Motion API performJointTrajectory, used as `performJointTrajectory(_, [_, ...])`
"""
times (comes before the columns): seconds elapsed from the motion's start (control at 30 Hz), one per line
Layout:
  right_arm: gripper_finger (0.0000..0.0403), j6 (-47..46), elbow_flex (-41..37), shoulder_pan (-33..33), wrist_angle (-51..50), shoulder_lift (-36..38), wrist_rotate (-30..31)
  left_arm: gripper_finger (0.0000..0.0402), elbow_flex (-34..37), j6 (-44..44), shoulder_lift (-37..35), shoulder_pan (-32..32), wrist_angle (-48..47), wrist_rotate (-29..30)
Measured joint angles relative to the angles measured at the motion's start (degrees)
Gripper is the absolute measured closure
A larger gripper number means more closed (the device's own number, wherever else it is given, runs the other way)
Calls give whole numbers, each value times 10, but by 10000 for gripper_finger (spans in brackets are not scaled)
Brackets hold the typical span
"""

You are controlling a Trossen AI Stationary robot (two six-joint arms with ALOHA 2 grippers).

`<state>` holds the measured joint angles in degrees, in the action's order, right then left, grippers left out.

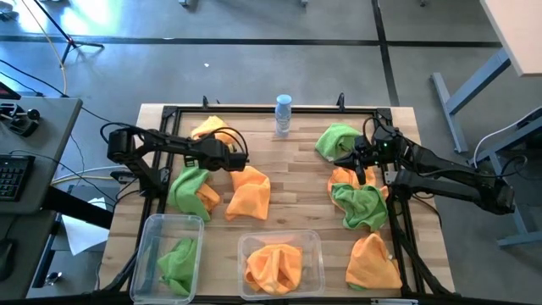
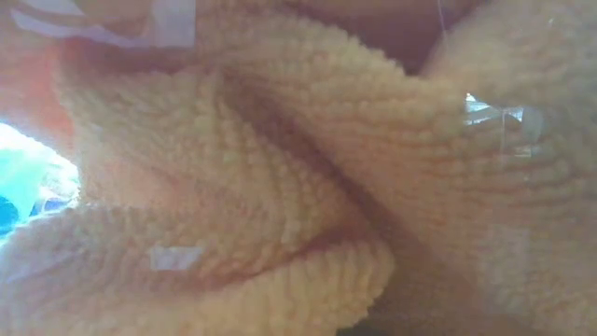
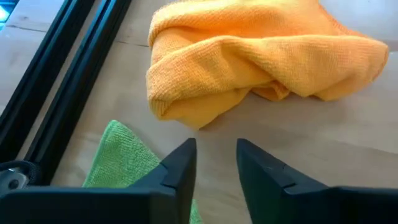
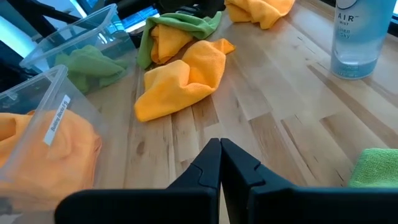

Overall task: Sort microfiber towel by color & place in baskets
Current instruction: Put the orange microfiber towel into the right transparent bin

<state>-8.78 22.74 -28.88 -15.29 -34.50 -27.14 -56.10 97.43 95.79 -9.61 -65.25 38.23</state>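
Note:
Green and orange microfiber towels lie bunched on the wooden table. In the high view my left gripper (image 1: 241, 159) hovers at the near edge of the far-left orange towel, with a green-and-orange heap (image 1: 193, 191) beside it. Its fingers stand slightly open (image 3: 214, 163) over bare wood, facing that orange towel (image 3: 261, 56), and a green towel (image 3: 118, 162) lies beside one finger. My right gripper (image 1: 351, 161) is shut (image 4: 221, 158) between a green towel (image 1: 339, 140) and an orange towel (image 1: 347, 178). The narrower basket (image 1: 151, 229) holds a green towel; the wider basket (image 1: 315, 241) holds orange ones.
A clear bottle (image 1: 283, 114) stands near the far edge. Orange towels lie at the far left (image 1: 210, 129) and near right. A black frame (image 1: 169, 112) rims the table. Orange towel (image 2: 280, 187) fills the low view. Bare wood lies mid-table.

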Motion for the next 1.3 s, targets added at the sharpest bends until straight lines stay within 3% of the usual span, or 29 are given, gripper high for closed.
performJointTrajectory(0.37, [403, -2, 0, 0, -2, 0, -1, 217, 1, -9, 0, -50, -4, 27])
performJointTrajectory(0.67, [403, -17, 0, 0, -2, 0, -1, 214, 81, 10, 0, -83, 136, -65])
performJointTrajectory(0.8, [403, -17, 0, 0, -2, 0, -1, 234, 98, 11, 0, -78, 157, -60])
performJointTrajectory(0.97, [403, -17, 0, 0, -2, 0, -1, 279, 101, 24, 0, -81, 157, -6])
performJointTrajectory(1.17, [403, -19, 0, 0, -2, 0, 0, 304, 101, 12, 0, -97, 161, 39])
performJointTrajectory(1.3, [403, -19, 0, 0, -2, 0, -1, 356, 101, -33, 0, -95, 187, 45])
